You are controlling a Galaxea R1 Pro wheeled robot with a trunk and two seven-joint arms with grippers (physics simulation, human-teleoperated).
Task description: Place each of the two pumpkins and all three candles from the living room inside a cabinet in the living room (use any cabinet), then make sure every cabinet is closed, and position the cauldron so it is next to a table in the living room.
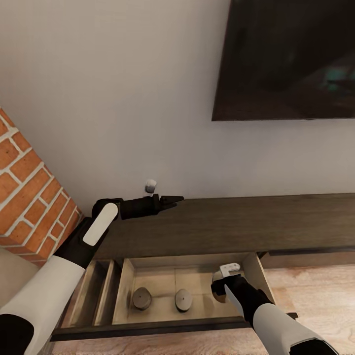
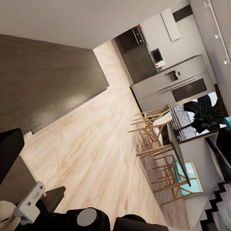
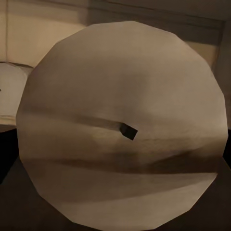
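Right gripper (image 1: 220,287) down inside the open drawer (image 1: 129,276) of the cabinet (image 1: 236,224), at the drawer's right end, with a candle (image 3: 122,127) directly ahead of the fingers: round top and small dark wick facing straight into the right wrist view, so long axis in line with the gripper's reach. In the head view just a pale sliver at the fingertips; whether clamped on that candle or parted around it, cannot tell. Two more candles (image 1: 142,298) (image 1: 183,299) resting on the drawer floor to the left, well apart from that gripper. Left gripper (image 1: 172,200) hovering above the cabinet top, pointing right, apparently empty, jaws' spacing unreadable. Right arm clearly the nearer one. Likely next: release and withdraw upward.
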